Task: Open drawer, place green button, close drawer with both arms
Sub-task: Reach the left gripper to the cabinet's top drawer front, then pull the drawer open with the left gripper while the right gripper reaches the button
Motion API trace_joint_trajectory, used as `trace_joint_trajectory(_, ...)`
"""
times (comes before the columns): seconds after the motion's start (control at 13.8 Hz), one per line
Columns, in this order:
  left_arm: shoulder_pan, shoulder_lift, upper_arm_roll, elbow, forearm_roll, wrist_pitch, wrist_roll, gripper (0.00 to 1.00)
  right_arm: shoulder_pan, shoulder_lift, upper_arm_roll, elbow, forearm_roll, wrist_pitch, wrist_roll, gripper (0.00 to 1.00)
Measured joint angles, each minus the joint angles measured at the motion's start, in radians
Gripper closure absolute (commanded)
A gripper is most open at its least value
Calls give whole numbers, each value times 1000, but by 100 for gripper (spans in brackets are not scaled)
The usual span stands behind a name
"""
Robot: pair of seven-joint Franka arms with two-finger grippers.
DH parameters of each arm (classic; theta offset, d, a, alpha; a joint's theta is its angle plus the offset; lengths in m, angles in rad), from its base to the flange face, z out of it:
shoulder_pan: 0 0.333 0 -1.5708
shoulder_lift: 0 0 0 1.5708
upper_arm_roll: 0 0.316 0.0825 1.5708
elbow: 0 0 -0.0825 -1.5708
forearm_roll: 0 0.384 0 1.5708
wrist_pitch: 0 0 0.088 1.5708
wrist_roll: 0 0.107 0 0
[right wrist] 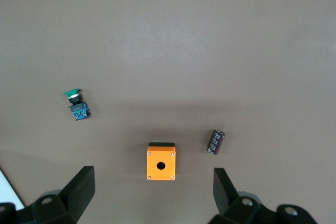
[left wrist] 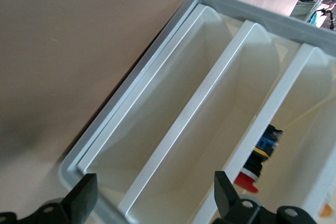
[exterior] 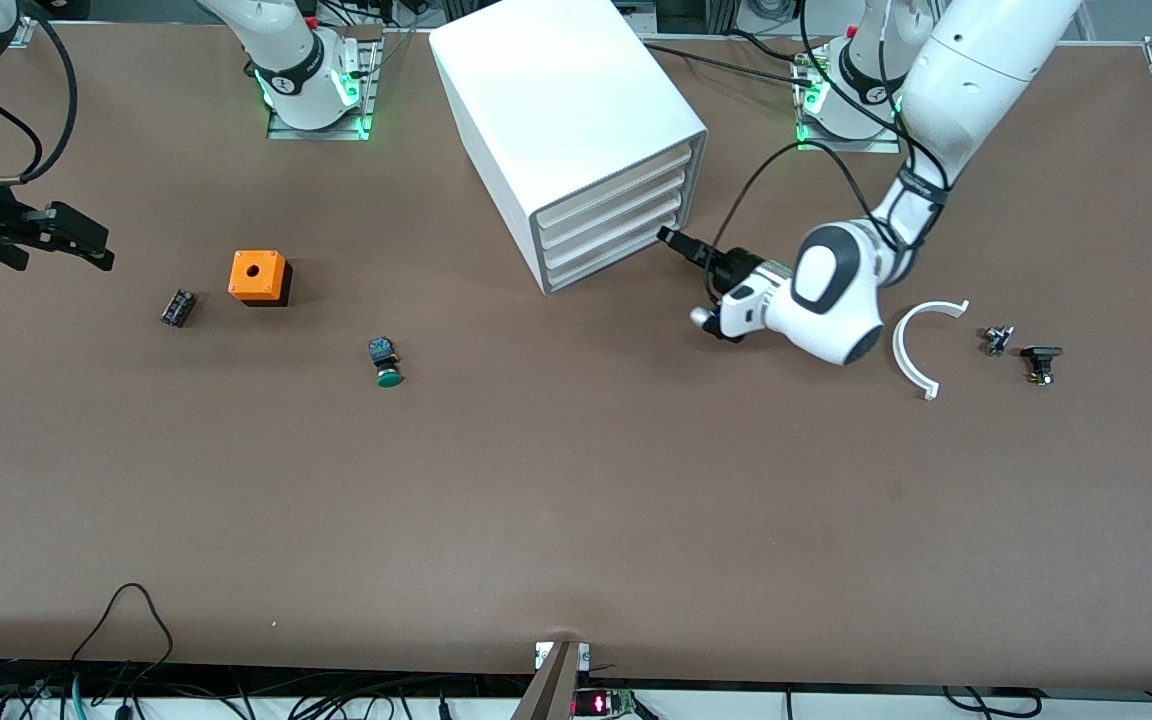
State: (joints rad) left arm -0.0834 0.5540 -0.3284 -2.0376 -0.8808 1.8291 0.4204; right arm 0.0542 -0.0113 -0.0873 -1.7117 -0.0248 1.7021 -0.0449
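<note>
Four shallow drawers sit shut in the white cabinet (exterior: 566, 130) by the bench's (exterior: 576, 520) edge where the arms' bases stand; the lowest drawer (exterior: 616, 262) is closed. The left gripper (exterior: 674, 241), jaws apart, sits at that drawer's front. The right gripper (exterior: 76, 240) waits above the right arm's end of the bench, jaws apart. The orange cube (exterior: 258, 276) stands toward the right arm's end of the bench, and the button (exterior: 386, 362) lies nearer the front camera.

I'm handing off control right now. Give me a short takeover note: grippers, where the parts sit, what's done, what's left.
Left gripper: open, at the front of the white box cabinet, by the lowest white tray drawer.
Right gripper: open, waiting over the right arm's end of the table.
Green-capped push button: on the table, nearer the front camera than the orange box.
Done: nothing; all drawers shut.
Left: open drawer, place button, close.
</note>
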Motion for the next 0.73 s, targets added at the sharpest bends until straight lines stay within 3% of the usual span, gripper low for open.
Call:
trace_joint_trajectory(0.15, -7, 0, -39, -34, -16, 64, 1, 7, 0, 0, 0, 0, 0, 0, 0, 0)
trace_joint_trajectory(0.29, -18, 0, -56, -60, -19, 96, 2, 24, 0, 0, 1, 0, 0, 0, 0, 0)
trace_joint_trajectory(0.51, -27, 0, -57, -83, -19, 106, 14, 85, 0, 0, 8, 0, 0, 0, 0, 0)
trace_joint_trajectory(0.58, -27, 1, -57, -90, -19, 114, 22, 100, 1, 0, 10, 0, 1, 0, 0, 0)
trace_joint_trajectory(0.73, -26, 1, -57, -97, -21, 141, 31, 100, 3, 2, 15, 0, 1, 0, 0, 0)
